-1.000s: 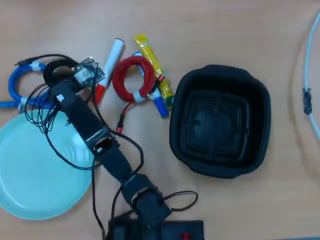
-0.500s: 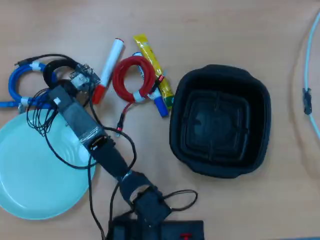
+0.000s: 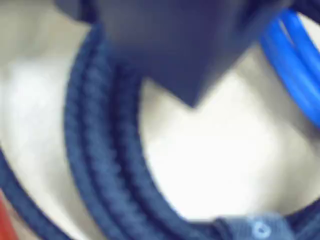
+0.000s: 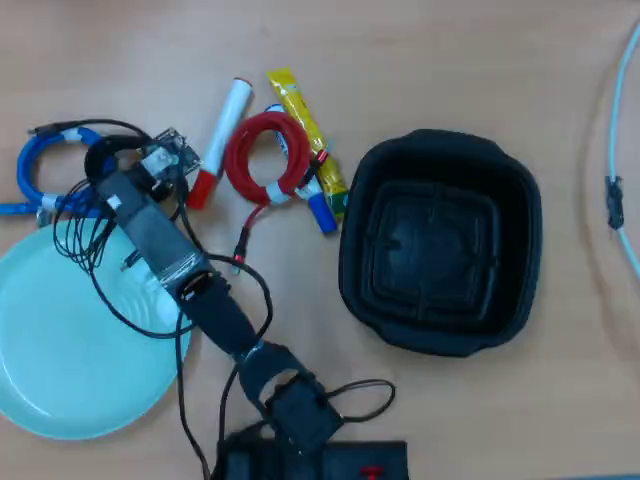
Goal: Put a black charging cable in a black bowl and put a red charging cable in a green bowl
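Your table (image 4: 480, 60), left to right in the overhead view:

- Blue coiled cable (image 4: 30, 170), at the far left edge of the table; it shows again at the upper right of the wrist view.
- The green bowl (image 4: 60, 360), in the lower left corner of the table, nothing lying in it; the arm crosses above its upper right rim.
- The black charging cable (image 4: 100, 155), a small dark loop just beside the blue coil and above the green bowl's rim, at your gripper's jaws. In the wrist view its braided strands (image 3: 100, 150) curve close under the camera.
- Your gripper (image 4: 128, 168) sits right over that black loop. One dark jaw tip fills the top of the blurred wrist view; whether the jaws are spread or pressed together you cannot tell.
- White marker with a red cap (image 4: 220, 130), near the top edge, just right of the gripper.
- The red charging cable (image 4: 262, 155), a ring on the table, well apart from the green bowl.
- Yellow tube (image 4: 305, 130), touching the red ring's right side.
- The black bowl (image 4: 440, 240), right of centre, holding nothing.
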